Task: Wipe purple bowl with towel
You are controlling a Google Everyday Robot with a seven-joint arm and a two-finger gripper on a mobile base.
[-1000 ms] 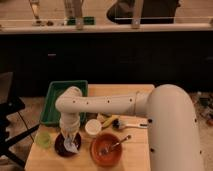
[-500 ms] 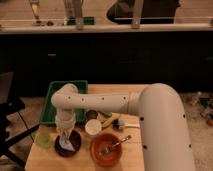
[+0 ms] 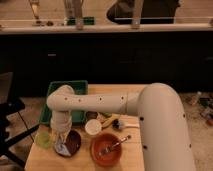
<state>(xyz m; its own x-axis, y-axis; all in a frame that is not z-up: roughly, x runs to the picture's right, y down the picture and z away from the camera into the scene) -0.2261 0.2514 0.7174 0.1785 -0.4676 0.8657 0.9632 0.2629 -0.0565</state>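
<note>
The purple bowl (image 3: 73,142) sits on the wooden table (image 3: 135,160) near its front left. My gripper (image 3: 61,139) points down at a slant at the end of the white arm, over the bowl's left rim. It is shut on the towel (image 3: 61,147), a pale bluish cloth that hangs from it and rests on the left inner side of the bowl. The fingers show below the arm's wrist, with the top of the towel between them.
An orange bowl (image 3: 106,149) with a fork in it stands right of the purple bowl. A white cup (image 3: 92,127) and a banana (image 3: 108,120) lie behind it. A green tray (image 3: 66,100) sits at the back left, and a yellow-green cup (image 3: 43,137) at the left edge.
The arm has swung left, and the gripper with the towel has shifted from the bowl's middle toward its left rim.
</note>
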